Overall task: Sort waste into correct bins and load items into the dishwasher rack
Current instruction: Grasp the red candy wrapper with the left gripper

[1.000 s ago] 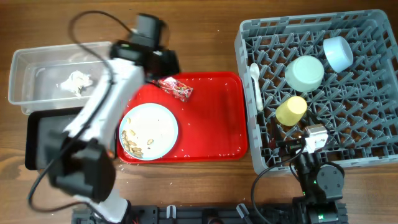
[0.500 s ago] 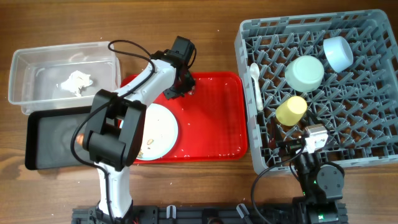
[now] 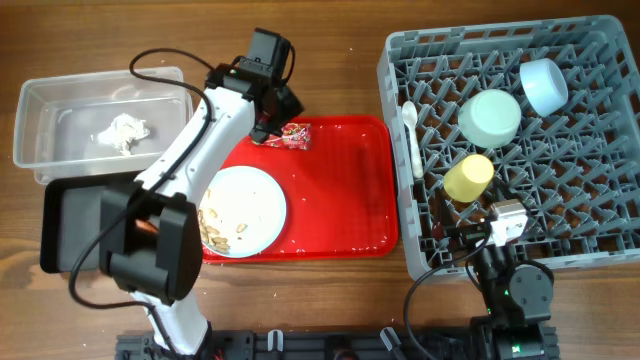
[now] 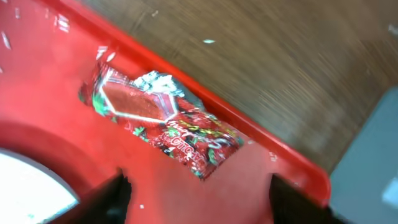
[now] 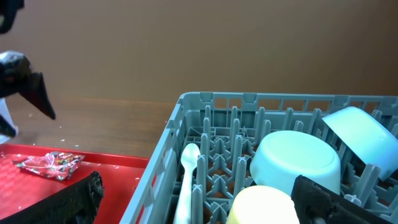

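Observation:
The red-and-white wrapper (image 3: 296,135) lies on the flat red tray (image 3: 340,200) near its back edge. It also shows in the left wrist view (image 4: 165,121). My left gripper (image 3: 275,122) is open and empty, just left of the wrapper (image 4: 199,205). The white plate (image 3: 245,205) with crumbly scraps (image 3: 212,230) sits on the tray. The tissue (image 3: 122,132) lies in the clear tub (image 3: 30,100). The grey rack (image 3: 395,60) holds a mint bowl (image 3: 490,117), a blue bowl (image 3: 544,85), the yellow cup (image 3: 468,177) and the spoon (image 3: 411,135). My right gripper (image 5: 205,208) is open. The carrot is mostly hidden.
The black tray (image 3: 80,225) sits in front of the clear tub, partly under my left arm. My right arm (image 3: 505,225) rests at the rack's front edge. Bare wooden table shows behind the red tray and between the tub and the rack.
My left gripper swung right over the wrapper, then drew back to the left. The wrapper stays on the tray, turned slightly. The right arm has not moved.

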